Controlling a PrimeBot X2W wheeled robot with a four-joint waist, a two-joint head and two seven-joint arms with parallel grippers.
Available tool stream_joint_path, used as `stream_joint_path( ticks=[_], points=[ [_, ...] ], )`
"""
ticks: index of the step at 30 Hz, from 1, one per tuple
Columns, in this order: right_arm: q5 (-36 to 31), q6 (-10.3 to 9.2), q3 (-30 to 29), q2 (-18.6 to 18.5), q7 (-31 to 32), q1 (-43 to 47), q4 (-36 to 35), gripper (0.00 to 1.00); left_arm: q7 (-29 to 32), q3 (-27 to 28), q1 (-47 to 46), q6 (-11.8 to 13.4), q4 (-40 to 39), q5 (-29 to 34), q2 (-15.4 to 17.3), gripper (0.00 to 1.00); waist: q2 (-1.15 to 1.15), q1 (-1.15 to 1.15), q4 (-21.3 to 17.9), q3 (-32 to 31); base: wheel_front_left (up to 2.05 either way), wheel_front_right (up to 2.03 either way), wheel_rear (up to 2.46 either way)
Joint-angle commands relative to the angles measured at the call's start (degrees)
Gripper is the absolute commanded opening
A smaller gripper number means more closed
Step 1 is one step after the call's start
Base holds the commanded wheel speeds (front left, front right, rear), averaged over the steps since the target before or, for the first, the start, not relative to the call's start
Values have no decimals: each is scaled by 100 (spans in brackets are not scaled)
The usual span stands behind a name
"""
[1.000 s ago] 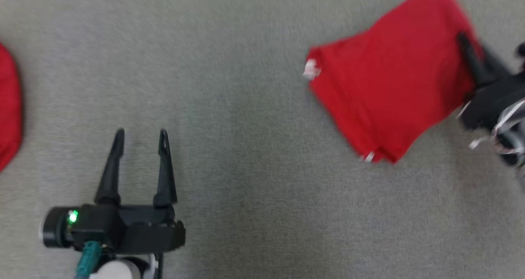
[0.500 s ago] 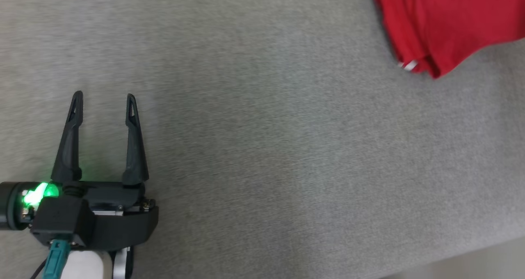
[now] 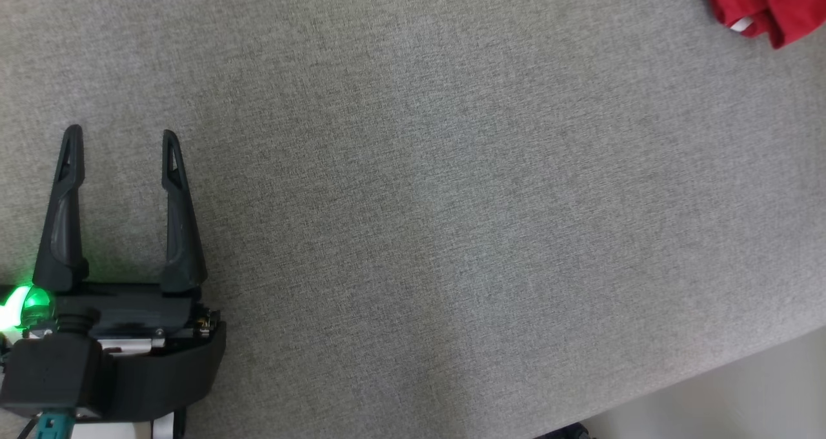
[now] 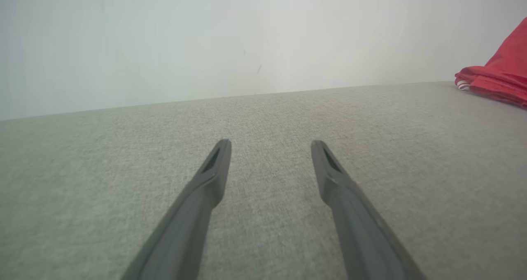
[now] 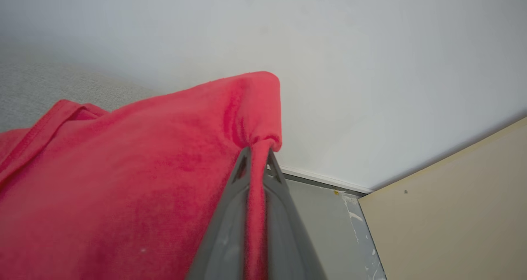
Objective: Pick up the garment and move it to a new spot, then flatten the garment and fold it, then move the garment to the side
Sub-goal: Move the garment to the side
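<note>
Grey cloth-covered counter [image 3: 452,200], pale wall [image 4: 247,33] behind it. The red garment [image 3: 768,6] sits toward the counter's far right, with one corner lifted off the counter. Right jaws are clamped together on that corner, and the cloth drapes back down to the counter. Left jaws stand apart, empty, low over the counter's near left and well apart from the garment. The garment's long axis cannot be told. Judgement: the right arm carries the move. The counter's middle is wide and bare, while its right edge looks close, leaving little room that way.

Grey fabric surface [image 3: 452,200], pale wall [image 4: 206,33]
</note>
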Motion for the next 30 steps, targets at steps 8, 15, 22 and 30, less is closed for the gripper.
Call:
stream_joint_path(
  ticks=[8,15,22,30],
  points=[
    [60,-15,220,76,-117,-310,569,100,90,-203,-70,42,502,-65,-90,100,2,2,140,58,0,0,0],
    [155,-15,227,164,-242,-270,803,100,88,-167,30,100,618,-272,-178,100,2,2,285,-385,0,0,0],
    [-55,-15,-223,415,-266,119,332,100,66,37,447,106,742,-484,-321,100,2,2,482,-1295,0,0,0],
    [-734,-15,-1342,1104,-262,1462,-787,100,49,362,1050,30,790,-668,-479,100,2,2,748,-2367,0,0,0]
  ],
)
